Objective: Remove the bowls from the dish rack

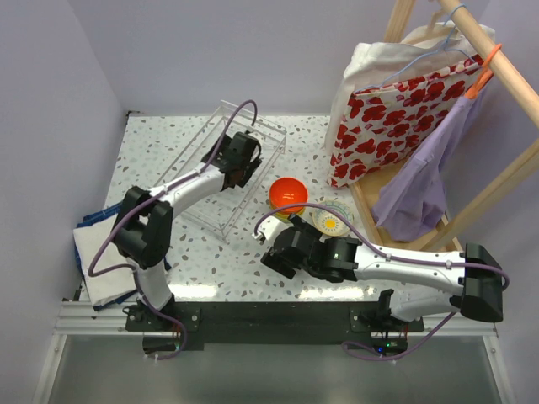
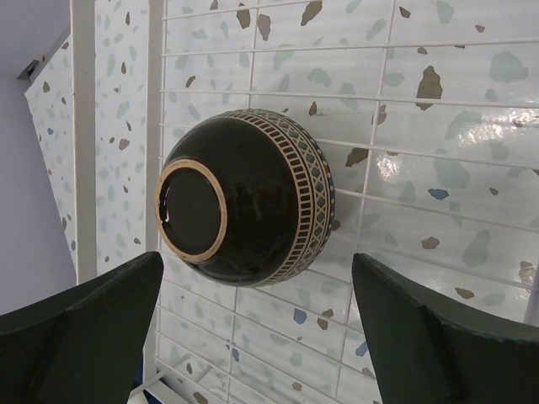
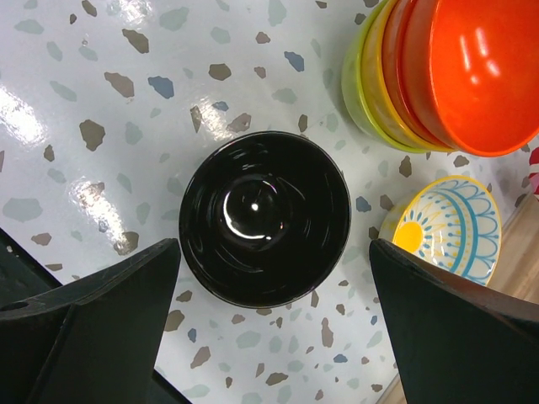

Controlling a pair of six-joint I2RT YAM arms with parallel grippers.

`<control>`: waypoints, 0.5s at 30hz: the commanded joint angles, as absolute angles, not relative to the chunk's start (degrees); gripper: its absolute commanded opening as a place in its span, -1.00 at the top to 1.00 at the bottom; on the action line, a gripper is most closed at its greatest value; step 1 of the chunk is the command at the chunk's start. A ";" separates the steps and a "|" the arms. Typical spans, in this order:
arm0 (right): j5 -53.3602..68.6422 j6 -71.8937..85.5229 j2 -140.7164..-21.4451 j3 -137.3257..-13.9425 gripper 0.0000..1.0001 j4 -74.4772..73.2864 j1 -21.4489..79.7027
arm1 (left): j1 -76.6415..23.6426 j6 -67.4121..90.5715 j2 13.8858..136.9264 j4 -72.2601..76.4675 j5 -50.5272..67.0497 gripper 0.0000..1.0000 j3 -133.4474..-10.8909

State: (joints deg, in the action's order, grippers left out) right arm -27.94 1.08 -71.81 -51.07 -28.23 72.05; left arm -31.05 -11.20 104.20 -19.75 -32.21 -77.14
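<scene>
Left end effector (image 2: pixel 257 257), fingers spread wide, hovers over a dark banded bowl (image 2: pixel 253 202) lying on its side inside the dish rack (image 1: pixel 253 117), foot ring toward the camera, apparently lined up for a grasp. On the table (image 3: pixel 84 84) beside the rack, the right end effector (image 3: pixel 274 244) is open above an upright black bowl (image 3: pixel 265 217). That bowl sits next to the nested stack (image 3: pixel 421 76), evidently the unloading spot.

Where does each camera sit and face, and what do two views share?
Top external: above, behind the bases, looking down on the table; both arms show.
Left wrist: on the left arm, facing a dark patterned bowl tipped in the dish rack; own fingers below.
Right wrist: looking down at a black bowl; own fingers below.
Shared: top and right wrist both show the orange bowl.
</scene>
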 commanded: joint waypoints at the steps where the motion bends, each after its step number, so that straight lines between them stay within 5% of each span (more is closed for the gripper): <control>1: -28.56 1.23 -72.16 -52.56 -0.97 -26.89 72.16 | -30.59 -12.75 107.66 -17.84 -35.94 -1.00 -81.12; 15: -26.98 0.70 -74.62 -53.44 -0.97 -26.28 72.16 | -30.59 -14.32 114.96 -17.14 -41.57 -1.00 -83.14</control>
